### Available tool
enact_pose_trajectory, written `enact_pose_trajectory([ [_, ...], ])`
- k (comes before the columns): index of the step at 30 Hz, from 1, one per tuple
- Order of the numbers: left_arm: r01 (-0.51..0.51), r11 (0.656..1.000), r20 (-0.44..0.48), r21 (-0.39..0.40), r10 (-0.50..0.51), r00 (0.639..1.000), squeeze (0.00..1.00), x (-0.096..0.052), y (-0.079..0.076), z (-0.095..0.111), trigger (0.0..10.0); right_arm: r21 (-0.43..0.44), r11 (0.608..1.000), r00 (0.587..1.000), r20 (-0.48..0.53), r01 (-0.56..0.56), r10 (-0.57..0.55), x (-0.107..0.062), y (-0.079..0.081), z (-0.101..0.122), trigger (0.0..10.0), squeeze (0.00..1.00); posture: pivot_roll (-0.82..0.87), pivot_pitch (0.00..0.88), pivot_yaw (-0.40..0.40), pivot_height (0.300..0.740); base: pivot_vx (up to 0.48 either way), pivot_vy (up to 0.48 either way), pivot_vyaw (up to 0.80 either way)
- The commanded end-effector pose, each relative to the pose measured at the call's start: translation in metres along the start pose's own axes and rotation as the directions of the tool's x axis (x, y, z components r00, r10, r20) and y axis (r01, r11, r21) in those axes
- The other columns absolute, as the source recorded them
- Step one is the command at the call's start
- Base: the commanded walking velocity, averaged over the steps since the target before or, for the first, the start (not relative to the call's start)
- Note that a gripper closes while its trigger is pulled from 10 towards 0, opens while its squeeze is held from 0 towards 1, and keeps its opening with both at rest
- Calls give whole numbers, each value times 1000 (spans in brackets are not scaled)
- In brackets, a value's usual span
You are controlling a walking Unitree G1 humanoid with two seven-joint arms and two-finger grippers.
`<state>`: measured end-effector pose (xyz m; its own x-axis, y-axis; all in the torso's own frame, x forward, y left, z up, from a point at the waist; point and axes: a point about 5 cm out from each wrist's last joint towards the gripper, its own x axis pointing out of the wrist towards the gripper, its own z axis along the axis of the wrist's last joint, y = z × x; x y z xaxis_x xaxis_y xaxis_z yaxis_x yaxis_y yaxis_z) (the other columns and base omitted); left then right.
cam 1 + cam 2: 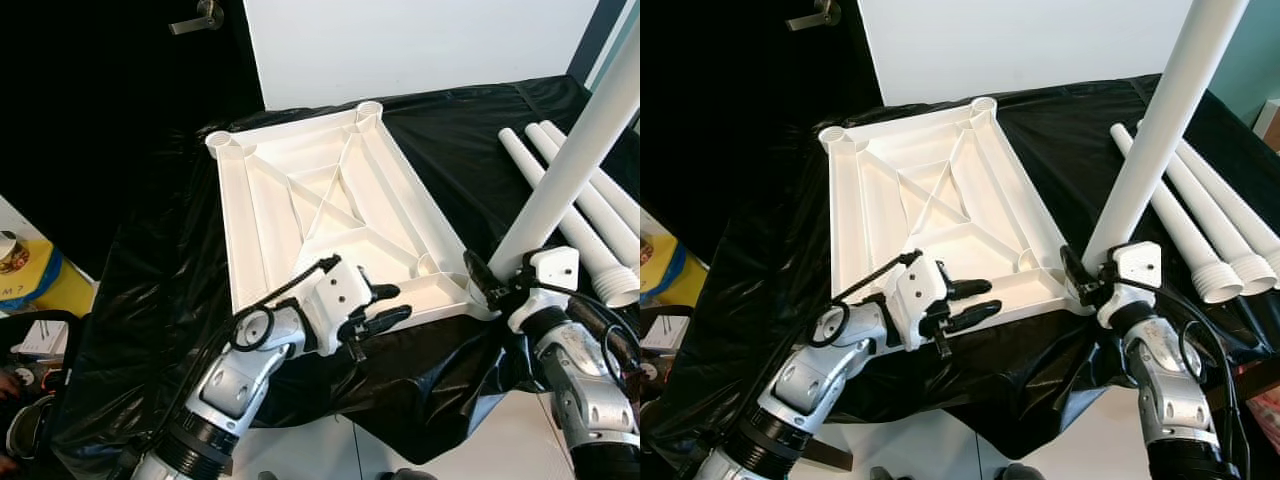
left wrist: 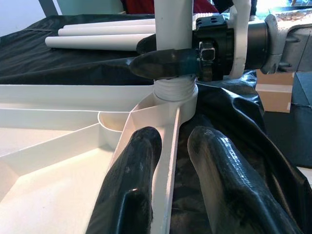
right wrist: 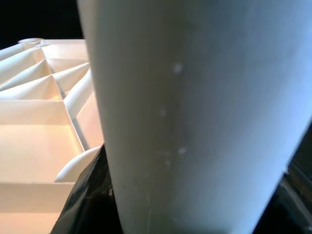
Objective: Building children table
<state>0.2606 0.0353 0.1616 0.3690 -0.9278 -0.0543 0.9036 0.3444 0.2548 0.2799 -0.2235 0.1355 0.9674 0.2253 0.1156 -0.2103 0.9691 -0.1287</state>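
Nearest the camera: left end effector (image 1: 385, 305) at the near edge of the upturned white tabletop (image 1: 320, 205). Its two black fingers (image 2: 131, 190) straddle the near rim wall, one inside the tray-like underside, one outside over the black cloth (image 1: 150, 280). A narrow gap shows on each side of the rim in the left wrist view, so the fingers bracket the rim; firm clamping cannot be told.

Right end effector (image 1: 497, 285) at the tabletop's near right corner, clenched around the lower end of a white leg (image 1: 580, 150). Leg stands upright, leaning slightly to the right, with its ribbed collar seated in the round corner socket (image 2: 170, 100).

Tabletop lies underside up on the cloth-covered desk, ribs forming a cross in the central panel. Round sockets are visible at the two far corners (image 1: 368, 108).

Right of the tabletop, well apart from it: three more white legs (image 1: 590, 225) lying side by side on the cloth, ribbed ends toward the near edge.

Beyond the desk: white wall panel (image 1: 420, 45) and a dark door with a metal lever handle (image 1: 200, 18). Far left, on the floor: a yellow and blue object (image 1: 45, 280).
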Motion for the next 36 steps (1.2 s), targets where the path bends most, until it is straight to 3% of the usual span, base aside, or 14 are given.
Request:
enact_pose_trajectory([
  [1,32,1000,-9,-1,-32,999,0,2,-2,-2,10000,34,999,992,-123,37,-32,-5,6,-25,10000,0,-189,92,70,740,0,0,0],
  [5,32,999,-8,-2,-32,999,0,2,-2,-2,10000,31,998,989,-134,59,-54,-5,7,-26,10000,0,-188,91,67,740,0,0,0],
  [8,25,1000,-3,-2,-25,1000,0,3,-2,-1,10000,51,947,925,-238,317,-297,-5,17,-38,10000,0,-181,85,49,740,0,0,0],
  [10,25,1000,-3,-2,-25,1000,0,3,-2,-1,10000,51,947,925,-238,317,-297,-5,17,-38,10000,0,-181,85,49,740,0,0,0],
  [11,24,1000,-2,-2,-24,1000,0,3,-2,-1,10000,51,926,901,-256,374,-350,-6,21,-40,10000,0,-180,85,46,740,0,0,0],
  [13,22,1000,-4,-1,-22,1000,0,2,-3,-2,10000,30,835,806,-286,549,-519,-12,31,-44,10000,0,-170,83,37,740,0,0,0],
  [15,22,1000,-4,-1,-22,1000,0,2,-3,-2,10000,30,835,806,-286,549,-519,-12,31,-44,10000,0,-170,83,37,740,0,0,0],
  [16,20,1000,-4,-1,-20,1000,0,2,-3,-2,10000,41,803,773,-304,595,-557,-14,35,-46,10000,0,-168,83,37,740,0,0,0],
  [19,15,1000,-3,-2,-15,1000,0,2,-2,-2,10000,96,802,780,-325,590,-535,-9,50,-47,10000,0,-168,82,41,740,0,0,0],
  [23,23,1000,-2,0,-23,1000,0,2,-3,-1,10000,105,807,794,-291,580,-533,-6,49,-41,10000,0,-176,78,45,740,0,0,0],
  [26,23,1000,-3,8,-23,1000,0,3,0,-1,10000,120,826,818,-273,551,-507,-4,59,-36,10000,0,-175,73,45,740,0,0,0],
  [36,23,1000,0,8,-23,1000,0,3,-2,-1,10000,128,831,831,-227,542,-507,-1,64,-27,10000,0,-175,77,41,740,0,0,0],
])
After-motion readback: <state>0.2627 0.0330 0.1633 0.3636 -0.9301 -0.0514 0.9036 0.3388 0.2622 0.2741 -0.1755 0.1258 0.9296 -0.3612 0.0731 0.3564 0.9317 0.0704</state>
